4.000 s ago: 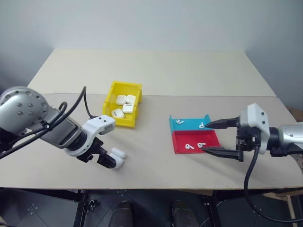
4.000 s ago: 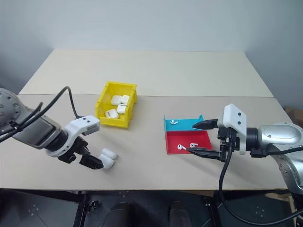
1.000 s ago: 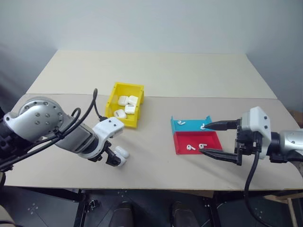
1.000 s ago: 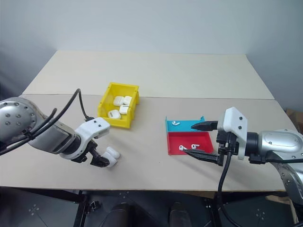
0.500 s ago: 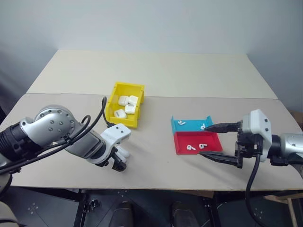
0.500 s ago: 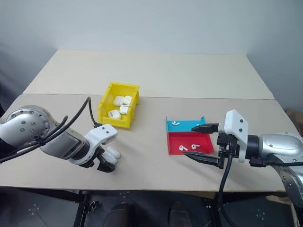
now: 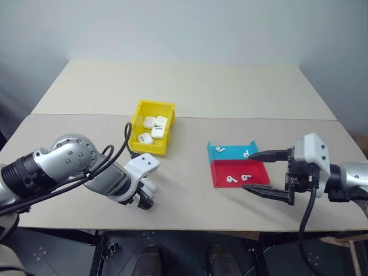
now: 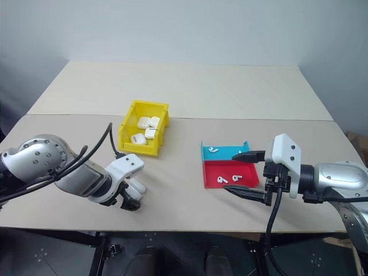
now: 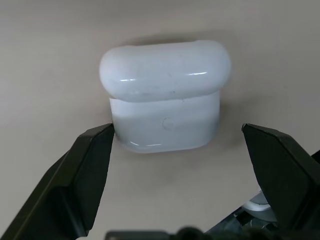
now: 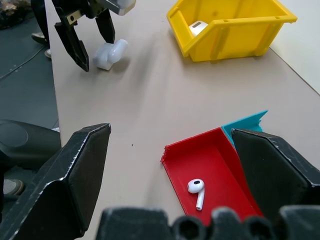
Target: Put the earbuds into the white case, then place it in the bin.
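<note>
Left wrist view: my left fingers [image 9: 90, 175] straddle the white case [image 9: 165, 95] on the tabletop [image 9: 50, 50], open, seemingly just touching 1 side; closing off-centre could squirt it away.

earbuds [image 7: 230, 179]: four, in the tray [image 7: 257, 179] right of the bin — two in its teal half, two in its red half
white case [image 9: 165, 95]: one loose, on the table [image 7: 190, 86] before the bin
cases in the bin [image 7: 137, 117]: four
bin: one
tray: one
</note>
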